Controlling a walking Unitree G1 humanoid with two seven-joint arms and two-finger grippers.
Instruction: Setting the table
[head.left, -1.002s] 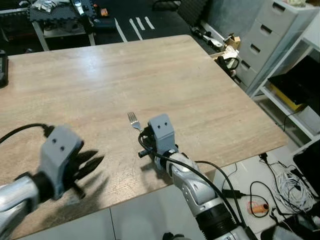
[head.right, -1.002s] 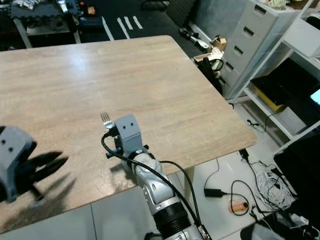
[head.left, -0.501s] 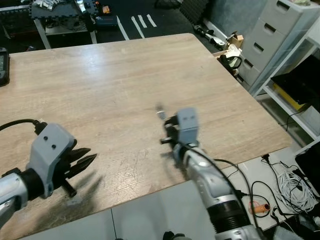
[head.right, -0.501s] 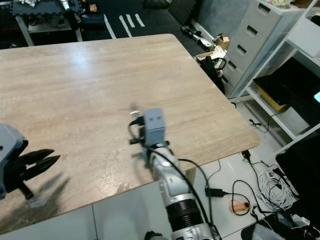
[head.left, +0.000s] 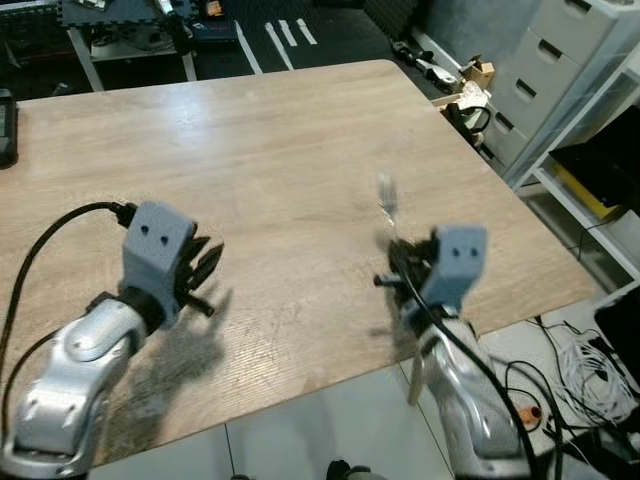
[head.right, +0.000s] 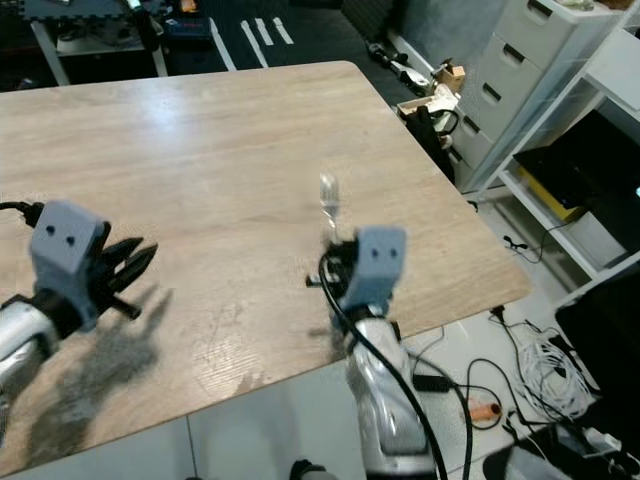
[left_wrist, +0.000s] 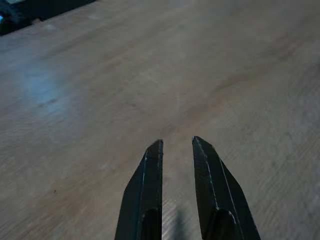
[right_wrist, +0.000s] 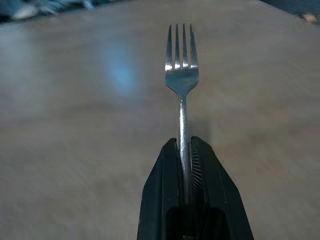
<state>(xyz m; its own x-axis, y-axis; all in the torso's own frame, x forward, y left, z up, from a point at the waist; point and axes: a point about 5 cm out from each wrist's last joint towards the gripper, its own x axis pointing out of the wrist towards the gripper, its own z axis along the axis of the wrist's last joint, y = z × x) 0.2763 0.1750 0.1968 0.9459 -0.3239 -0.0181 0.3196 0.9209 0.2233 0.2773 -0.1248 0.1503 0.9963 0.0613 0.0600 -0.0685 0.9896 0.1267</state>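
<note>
Since a second ago my right gripper (right_wrist: 184, 145) has carried the fork (right_wrist: 181, 75) rightward over the wooden counter (head.left: 280, 140), clamped on its handle, tines forward. My left gripper (left_wrist: 176, 145) hovers slightly parted, holding nothing.

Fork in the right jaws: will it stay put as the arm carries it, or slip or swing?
The fork looks like polished metal, so probably stiff and somewhat slippery. The right gripper pinches only its thin handle end, with the tines sticking well out, so it may pivot if bumped. It is slim, likely light, so a clean drop seems unlikely.
</note>
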